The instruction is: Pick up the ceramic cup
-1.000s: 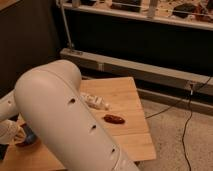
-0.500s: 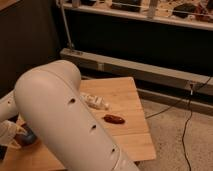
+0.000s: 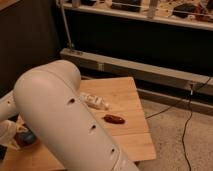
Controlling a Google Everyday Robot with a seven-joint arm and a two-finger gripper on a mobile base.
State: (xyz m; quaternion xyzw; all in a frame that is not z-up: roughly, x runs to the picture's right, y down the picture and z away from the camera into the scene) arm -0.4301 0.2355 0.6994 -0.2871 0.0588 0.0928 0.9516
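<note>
My big white arm [image 3: 65,120] fills the foreground and hides most of the left side of the wooden table [image 3: 127,95]. At the lower left, a small patch of the blue ceramic cup [image 3: 28,137] shows just past the arm, with a dark brown bit beside it. My gripper [image 3: 9,133] is at the far lower left, right next to the cup and mostly cut off by the arm and the edge of the view.
A white bottle-like item [image 3: 95,102] and a small reddish-brown item [image 3: 114,119] lie near the table's middle. A light grey metal rack [image 3: 140,60] stands behind the table. A cable [image 3: 186,120] runs across the speckled floor on the right.
The white gripper part at the lower left has barely moved beside the blue cup. The items on the table have not moved.
</note>
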